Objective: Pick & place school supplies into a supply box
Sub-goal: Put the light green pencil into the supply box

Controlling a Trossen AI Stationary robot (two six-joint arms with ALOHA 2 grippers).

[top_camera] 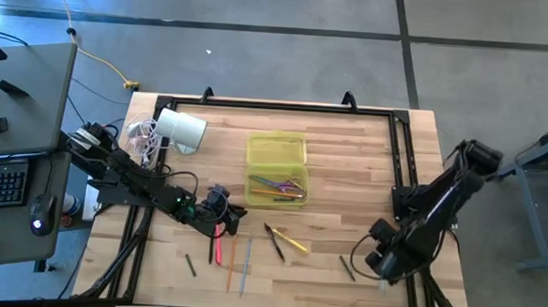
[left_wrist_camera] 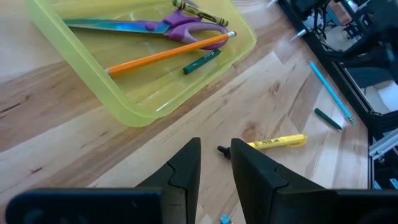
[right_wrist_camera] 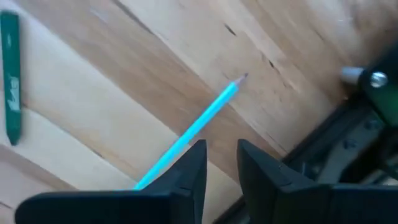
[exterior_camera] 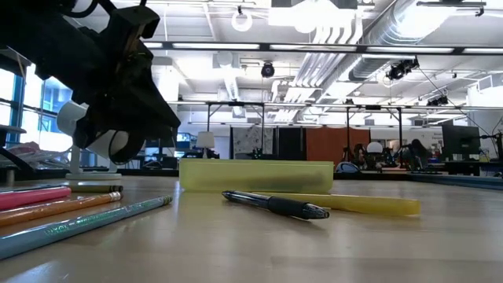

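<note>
The yellow-green supply box (top_camera: 276, 168) lies mid-table and holds purple-handled scissors (left_wrist_camera: 180, 26), an orange pencil (left_wrist_camera: 168, 55) and a green crayon (left_wrist_camera: 202, 61). My left gripper (top_camera: 219, 212) hovers open near the box's near-left corner, over bare wood, with nothing between its fingers (left_wrist_camera: 214, 165). A black pen (top_camera: 275, 240) and a yellow highlighter (top_camera: 294, 241) lie just beyond it. My right gripper (right_wrist_camera: 221, 165) points down at the near right, open above a light blue pencil (right_wrist_camera: 205, 118) lying on the table; the pencil runs under one finger. A green crayon (right_wrist_camera: 11, 78) lies nearby.
A pink pen (top_camera: 217, 249), an orange pencil (top_camera: 231, 255), a pale pencil (top_camera: 246, 265) and a dark crayon (top_camera: 191, 265) lie near the front edge, left of centre. A white cylinder (top_camera: 179, 130) with cables sits at the far left. A black frame rail (right_wrist_camera: 348, 143) runs beside my right gripper.
</note>
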